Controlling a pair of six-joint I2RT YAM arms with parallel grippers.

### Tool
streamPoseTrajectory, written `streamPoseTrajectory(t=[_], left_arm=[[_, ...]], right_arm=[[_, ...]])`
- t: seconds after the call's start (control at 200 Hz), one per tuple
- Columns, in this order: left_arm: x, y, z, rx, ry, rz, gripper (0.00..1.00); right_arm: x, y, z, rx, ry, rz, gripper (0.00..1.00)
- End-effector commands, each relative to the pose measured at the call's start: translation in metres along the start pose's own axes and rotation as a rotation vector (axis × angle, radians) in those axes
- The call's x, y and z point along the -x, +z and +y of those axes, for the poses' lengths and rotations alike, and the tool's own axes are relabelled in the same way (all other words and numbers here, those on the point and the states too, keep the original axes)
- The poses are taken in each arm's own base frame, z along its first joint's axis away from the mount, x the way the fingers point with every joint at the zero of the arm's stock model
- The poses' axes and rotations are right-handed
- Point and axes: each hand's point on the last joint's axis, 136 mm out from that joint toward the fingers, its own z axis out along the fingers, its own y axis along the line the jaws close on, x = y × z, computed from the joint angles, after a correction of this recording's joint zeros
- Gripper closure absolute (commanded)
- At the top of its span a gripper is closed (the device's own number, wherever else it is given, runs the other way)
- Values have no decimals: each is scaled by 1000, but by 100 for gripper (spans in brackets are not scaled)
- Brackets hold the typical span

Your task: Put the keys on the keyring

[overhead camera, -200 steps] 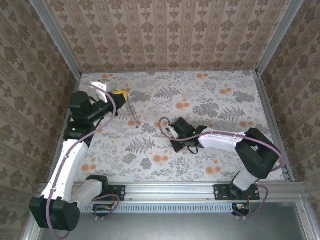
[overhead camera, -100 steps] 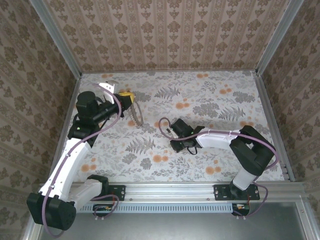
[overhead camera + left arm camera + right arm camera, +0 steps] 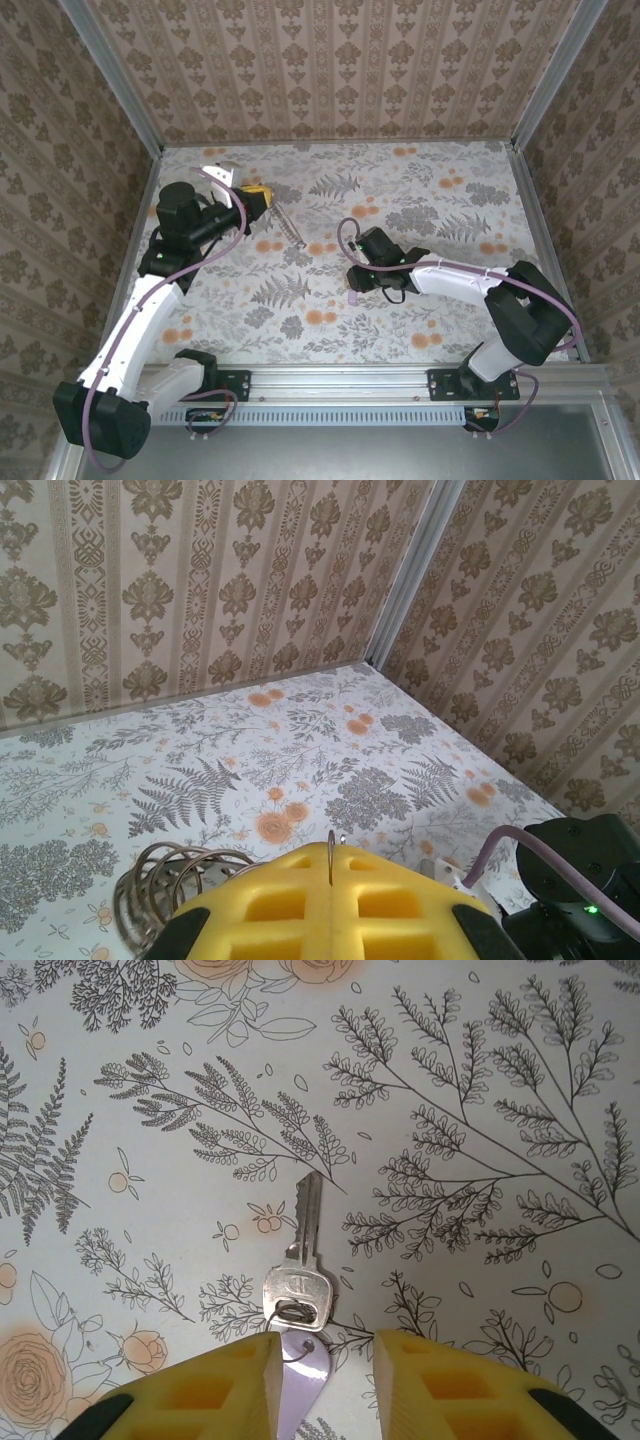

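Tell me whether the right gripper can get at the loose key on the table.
Probably yes. The key lies flat on the table just ahead of the right gripper, whose jaws stand apart, and nothing covers it.

The right gripper (image 3: 325, 1348) is being opened and drawn back to the right, and a key (image 3: 303, 1250) with a lilac tag (image 3: 303, 1380) is being left flat on the table (image 3: 520, 1080). The coiled keyring (image 3: 330, 842) in the left gripper (image 3: 262, 197) is being swung rightwards and tilted toward the table's middle.
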Motion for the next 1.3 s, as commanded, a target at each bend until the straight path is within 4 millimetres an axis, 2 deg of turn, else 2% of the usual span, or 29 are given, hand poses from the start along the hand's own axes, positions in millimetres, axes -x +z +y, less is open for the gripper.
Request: streamPoseTrajectory(t=[0.0, 0.22, 0.51, 0.805, 1.29], left_arm=[[22, -3, -8, -10, 63, -57, 100], [22, -3, -7, -7, 64, -57, 100], [24, -3, -8, -7, 70, -61, 100], [22, -2, -7, -4, 70, -57, 100], [20, 0, -5, -1, 71, -52, 100]], right_arm=[[-9, 3, 2, 21, 52, 23, 68], [-12, 10, 12, 24, 18, 42, 68], [-13, 19, 5, -87, -87, 71, 69], [-8, 24, 8, -87, -107, 74, 73], [-14, 32, 8, -93, -126, 99, 74]])
